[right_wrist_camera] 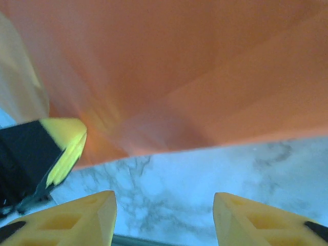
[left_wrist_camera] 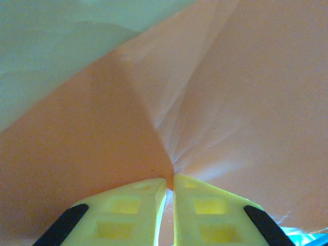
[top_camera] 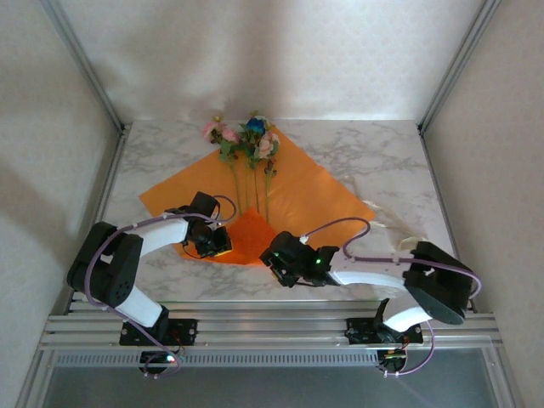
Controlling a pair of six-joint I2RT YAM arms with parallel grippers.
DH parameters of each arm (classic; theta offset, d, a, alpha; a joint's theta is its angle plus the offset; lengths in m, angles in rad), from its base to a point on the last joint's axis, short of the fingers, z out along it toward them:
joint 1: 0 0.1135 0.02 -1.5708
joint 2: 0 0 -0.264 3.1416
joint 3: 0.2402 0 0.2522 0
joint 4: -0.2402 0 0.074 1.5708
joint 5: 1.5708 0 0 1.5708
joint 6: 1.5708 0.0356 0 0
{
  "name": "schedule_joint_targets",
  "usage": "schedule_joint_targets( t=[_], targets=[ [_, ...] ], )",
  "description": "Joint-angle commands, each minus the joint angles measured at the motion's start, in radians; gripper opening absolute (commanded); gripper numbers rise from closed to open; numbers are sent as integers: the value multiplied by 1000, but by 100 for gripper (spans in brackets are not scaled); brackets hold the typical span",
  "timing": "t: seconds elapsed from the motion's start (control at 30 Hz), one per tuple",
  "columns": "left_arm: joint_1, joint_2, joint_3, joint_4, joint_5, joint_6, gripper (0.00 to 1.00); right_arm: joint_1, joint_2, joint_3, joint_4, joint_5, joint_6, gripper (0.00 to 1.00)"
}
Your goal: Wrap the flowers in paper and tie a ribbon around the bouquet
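Paper (top_camera: 289, 183) spread cornerwise on marble worktop (top_camera: 365, 144), flowers (top_camera: 246, 144) lying on far half with blooms at far corner, near corner folded up and over. Left gripper (left_wrist_camera: 170, 182) clamped together on that folded orange corner. Right gripper (right_wrist_camera: 164, 205) apart, just beside it, over bare worktop at orange edge.

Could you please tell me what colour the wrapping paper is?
The paper is bright orange, clearest in the top external view.
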Motion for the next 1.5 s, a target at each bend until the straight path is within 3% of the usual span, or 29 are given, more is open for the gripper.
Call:
schedule_joint_targets(
  t=[0.0,0.3,0.6,0.67,0.83,0.93,1.2,1.47],
  targets=[
    [-20,94,-61,-100,-102,-7,14,39,59,-52,258,136,138,53],
    [-20,115,-63,-108,-103,-6,14,82,138,-108,462,392,69,45],
    [-19,137,-32,-131,-112,15,14,98,203,-101,479,446,125,26],
    [-20,142,-23,-137,-113,15,14,111,173,-96,409,439,152,31],
    [-18,139,-12,-144,-115,12,14,152,43,-32,46,428,232,58],
    [-18,144,-11,-140,-113,12,14,160,35,-29,-6,437,253,61],
    [-19,157,5,-146,-119,13,14,150,172,-106,297,549,264,49],
    [-18,160,5,-151,-121,21,14,142,185,-110,307,640,242,31]
  ],
)
